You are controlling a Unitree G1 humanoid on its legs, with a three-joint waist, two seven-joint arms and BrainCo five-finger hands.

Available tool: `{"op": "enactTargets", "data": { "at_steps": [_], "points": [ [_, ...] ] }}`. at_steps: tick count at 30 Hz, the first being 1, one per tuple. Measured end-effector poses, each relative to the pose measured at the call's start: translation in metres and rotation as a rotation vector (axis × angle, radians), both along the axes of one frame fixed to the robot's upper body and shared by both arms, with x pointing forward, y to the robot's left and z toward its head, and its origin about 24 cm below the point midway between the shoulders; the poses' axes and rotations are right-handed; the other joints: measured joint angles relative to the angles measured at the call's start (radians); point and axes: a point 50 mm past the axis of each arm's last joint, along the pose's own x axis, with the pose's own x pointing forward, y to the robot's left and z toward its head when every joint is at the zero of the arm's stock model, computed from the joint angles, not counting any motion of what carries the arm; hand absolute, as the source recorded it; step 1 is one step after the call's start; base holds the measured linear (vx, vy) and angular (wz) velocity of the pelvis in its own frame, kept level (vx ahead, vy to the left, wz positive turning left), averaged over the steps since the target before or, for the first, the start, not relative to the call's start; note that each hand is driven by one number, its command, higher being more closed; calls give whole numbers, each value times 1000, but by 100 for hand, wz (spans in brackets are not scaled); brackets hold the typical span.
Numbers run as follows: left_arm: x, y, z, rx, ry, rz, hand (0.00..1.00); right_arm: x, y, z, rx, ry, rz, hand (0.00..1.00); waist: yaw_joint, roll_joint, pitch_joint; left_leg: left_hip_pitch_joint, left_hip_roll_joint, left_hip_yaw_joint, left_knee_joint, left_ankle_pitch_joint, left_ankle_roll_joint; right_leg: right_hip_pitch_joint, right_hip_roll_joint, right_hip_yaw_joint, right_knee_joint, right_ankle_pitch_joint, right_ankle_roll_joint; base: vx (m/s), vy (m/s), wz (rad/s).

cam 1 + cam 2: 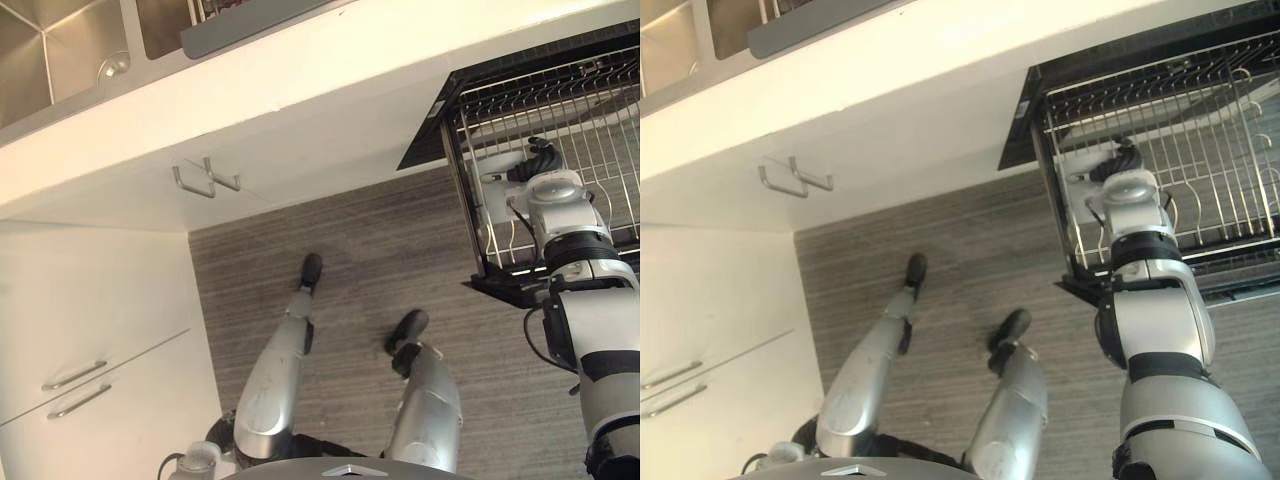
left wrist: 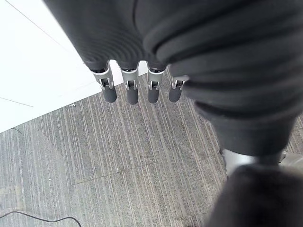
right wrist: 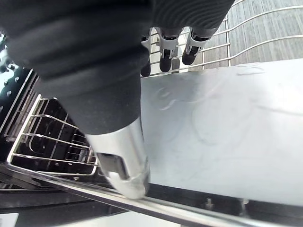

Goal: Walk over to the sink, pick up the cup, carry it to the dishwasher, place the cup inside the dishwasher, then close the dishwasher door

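Observation:
The dishwasher's wire rack is pulled out at the right, above the floor. A white cup rests in the rack's near left corner. My right hand reaches into the rack and is on the cup. In the right wrist view the cup lies between the thumb on one side and the open fingers at its far edge. My left hand hangs over the floor with straight fingers and holds nothing.
A steel sink is set in the pale counter at the top left. White cabinet fronts with metal handles stand below it, drawers at the left. Grey striped floor lies between the cabinets and the dishwasher.

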Motion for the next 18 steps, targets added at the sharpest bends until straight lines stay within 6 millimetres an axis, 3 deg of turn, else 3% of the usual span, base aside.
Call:
{"op": "enactTargets", "data": {
  "at_steps": [8, 13, 15, 18],
  "points": [
    [0, 0, 0, 14, -16, -2, 0, 3, 15, 12, 70, -193, 24, 0, -7, 2, -1, 47, 1, 2, 34, -24, 6, 62, 0, 1, 0, -10, -1, 15, -31, -2],
    [-6, 4, 0, 22, -2, 33, 0, 0, 33, 8, 166, -303, 105, 0, -42, -1, 0, 179, 1, 13, -14, -39, -1, 174, -1, 0, -26, -33, 8, 15, -23, -6],
    [-10, 5, 0, 19, 7, 61, 0, -5, 39, -5, 215, -324, 129, 0, -60, -5, 0, 231, 5, 17, -48, -32, -4, 227, 6, -2, -53, -30, 14, 75, -48, -8],
    [-24, 14, -1, 34, 48, 107, 0, -18, 52, -46, 316, -300, 156, 0, -85, -44, -42, 290, 12, 29, -76, -32, 5, 291, 22, -6, -109, -12, 27, 122, -47, -11]
  ]
}}
